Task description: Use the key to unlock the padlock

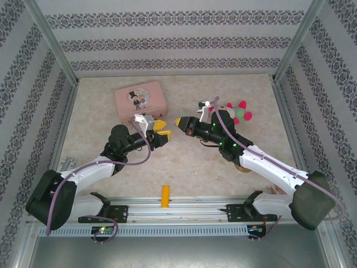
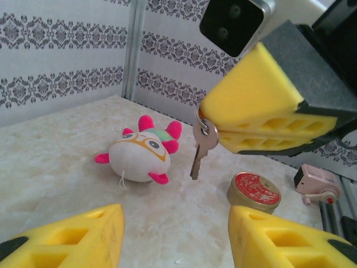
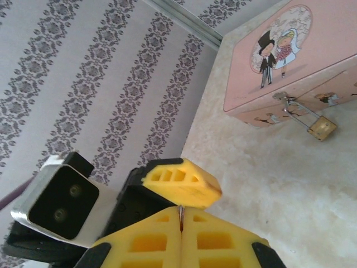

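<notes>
Padlock (image 3: 323,128): tiny, brass-gold body with a long thin silver shackle. The shackle is hooked through the hasp on the front of the pink tin (image 3: 290,61). The body hangs out from the tin's front wall, tilted, low by the table (image 3: 268,184); contact with the table unclear.

Key (image 2: 201,146): small, silvery-grey, on a small metal ring (image 2: 204,125). The ring is pinched between the closed yellow pads of the right gripper (image 2: 215,129). The key dangles freely, blade pointing down, off the table, well apart from the padlock.
</notes>
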Tool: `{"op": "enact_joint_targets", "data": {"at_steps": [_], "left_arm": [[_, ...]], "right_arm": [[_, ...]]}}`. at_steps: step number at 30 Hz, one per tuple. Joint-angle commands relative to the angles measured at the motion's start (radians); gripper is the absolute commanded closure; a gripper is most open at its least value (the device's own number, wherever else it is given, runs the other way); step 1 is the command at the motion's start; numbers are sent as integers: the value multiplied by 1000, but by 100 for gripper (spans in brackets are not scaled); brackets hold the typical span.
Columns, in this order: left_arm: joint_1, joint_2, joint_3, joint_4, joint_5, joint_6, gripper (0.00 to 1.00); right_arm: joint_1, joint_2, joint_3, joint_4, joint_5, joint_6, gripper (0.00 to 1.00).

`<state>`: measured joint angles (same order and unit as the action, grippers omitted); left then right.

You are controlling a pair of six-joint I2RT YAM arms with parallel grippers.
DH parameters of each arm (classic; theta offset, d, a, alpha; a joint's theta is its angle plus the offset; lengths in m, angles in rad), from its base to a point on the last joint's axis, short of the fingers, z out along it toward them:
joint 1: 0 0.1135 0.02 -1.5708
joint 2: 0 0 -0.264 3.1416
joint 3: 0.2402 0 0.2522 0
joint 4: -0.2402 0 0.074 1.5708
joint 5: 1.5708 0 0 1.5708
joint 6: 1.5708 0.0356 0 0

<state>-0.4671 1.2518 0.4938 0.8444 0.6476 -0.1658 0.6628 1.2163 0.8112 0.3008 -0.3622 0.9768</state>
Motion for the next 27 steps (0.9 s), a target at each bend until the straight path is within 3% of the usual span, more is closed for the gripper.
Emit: {"op": "enact_joint_targets", "data": {"at_steps": [1,10,16,27], "left_arm": [[-18,16,16,76,14,101,51],[-49,64,60,64,2,164,51],[-50,114,66,149,-63,143,64],[-50,163,86,215,-63,122,55]], "right_arm": [[-5,15,11,72,-33,38,100],[-4,28,13,85,-42,47,100],[-5,32,11,85,-47,45,100],[-3,35,8,87,-47,44,100]]}}
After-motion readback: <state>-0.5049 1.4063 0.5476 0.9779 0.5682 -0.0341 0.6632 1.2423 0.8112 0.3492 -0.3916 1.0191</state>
